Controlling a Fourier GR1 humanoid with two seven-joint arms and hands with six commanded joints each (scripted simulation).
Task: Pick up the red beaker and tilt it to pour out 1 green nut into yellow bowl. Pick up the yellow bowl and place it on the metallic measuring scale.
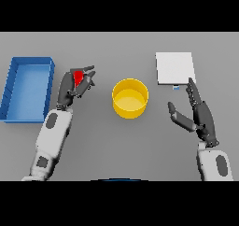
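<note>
Holding the red beaker (79, 77), the left hand (74, 87) has its dark fingers wrapped round it, so only a small bit of red shows between them. This hand and the beaker are up over the left part of the grey table (116, 47), just beside the right wall of the blue tray (27, 87). The blue tray sits along the table's left edge.

The yellow bowl (130, 98) stands upright near the middle of the table. It is to the right of the beaker and not touching it. I can see that no nut is inside the bowl.

The metallic measuring scale (174, 68) is a flat pale square toward the table's far right part, well apart from the bowl.

The right hand (198, 115) is over the right side of the table, just near the scale's front edge. Its fingers are straight and spread, grasping nothing.
</note>
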